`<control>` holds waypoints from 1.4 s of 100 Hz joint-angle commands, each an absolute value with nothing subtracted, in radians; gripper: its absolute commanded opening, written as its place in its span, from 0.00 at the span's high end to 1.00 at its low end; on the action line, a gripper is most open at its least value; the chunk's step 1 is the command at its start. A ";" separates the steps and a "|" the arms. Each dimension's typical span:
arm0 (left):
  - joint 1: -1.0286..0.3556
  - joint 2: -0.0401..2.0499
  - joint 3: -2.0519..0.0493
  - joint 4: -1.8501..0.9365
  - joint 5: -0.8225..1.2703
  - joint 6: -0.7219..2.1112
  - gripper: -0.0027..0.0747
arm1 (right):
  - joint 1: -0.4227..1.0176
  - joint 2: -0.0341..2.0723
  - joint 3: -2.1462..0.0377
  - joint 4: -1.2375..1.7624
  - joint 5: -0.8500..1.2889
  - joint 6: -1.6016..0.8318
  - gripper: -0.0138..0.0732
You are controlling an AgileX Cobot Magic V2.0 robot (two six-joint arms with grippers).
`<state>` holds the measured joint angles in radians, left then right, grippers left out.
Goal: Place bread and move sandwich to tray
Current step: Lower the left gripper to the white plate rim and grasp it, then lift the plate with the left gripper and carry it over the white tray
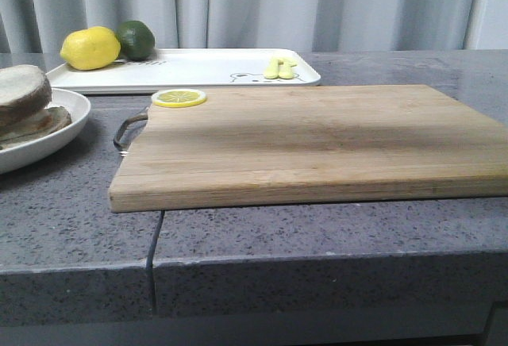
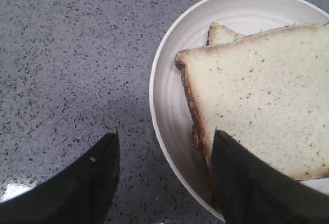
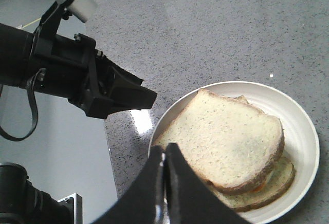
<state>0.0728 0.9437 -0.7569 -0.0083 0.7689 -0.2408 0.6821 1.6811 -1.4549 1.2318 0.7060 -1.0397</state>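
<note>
Resting in a round white plate (image 3: pixel 303 147), porous brown-crusted bread (image 3: pixel 226 147); left claw (image 2: pixel 164 178) apart, right claw (image 3: pixel 165 183) together.

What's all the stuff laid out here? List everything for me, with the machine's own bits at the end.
Thick white bread slices with brown crust: two, stacked on the plate.
Round shallow white plate: one, on the counter's left.
Wooden cutting board: one, tan, centre.
Flat white rectangular tray: one, behind the board.
Lemon: one, yellow, on the tray.
Lime: one, green, beside the lemon.
Lemon slice: one, yellow, on the board's corner.
Left tool: black, open, over the plate's rim.
Right tool: black, shut, above the plate.
</note>
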 commanded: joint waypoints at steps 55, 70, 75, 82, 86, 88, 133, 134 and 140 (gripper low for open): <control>0.081 1.087 -0.794 0.000 0.681 -0.249 0.48 | 0.677 1.624 -1.487 1.279 0.716 -1.054 0.91; 0.081 1.104 -0.794 0.000 0.661 -0.249 0.49 | 0.677 1.624 -1.487 1.279 0.716 -1.054 0.91; 0.081 1.108 -0.794 0.000 0.656 -0.249 0.49 | 0.677 1.624 -1.487 1.279 0.716 -1.054 0.91; 0.081 1.120 -0.794 0.005 0.652 -0.249 0.49 | 0.677 1.624 -1.487 1.279 0.716 -1.054 0.91; 0.081 1.127 -0.794 0.007 0.651 -0.249 0.49 | 0.677 1.624 -1.487 1.279 0.716 -1.054 0.91; 0.081 1.131 -0.794 0.007 0.651 -0.249 0.49 | 0.677 1.624 -1.487 1.279 0.716 -1.054 0.91; 0.081 1.198 -0.794 0.017 0.639 -0.249 0.50 | 0.677 1.624 -1.487 1.279 0.718 -1.054 0.91; 0.081 1.198 -0.794 0.017 0.639 -0.249 0.51 | 0.677 1.624 -1.487 1.279 0.718 -1.054 0.91; 0.081 1.198 -0.794 0.017 0.639 -0.249 0.57 | 0.677 1.624 -1.487 1.279 0.719 -1.054 0.91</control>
<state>0.0771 1.2124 -0.7569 0.0151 0.6836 -0.2408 0.6821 1.6811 -1.4549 1.2318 0.7190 -1.0420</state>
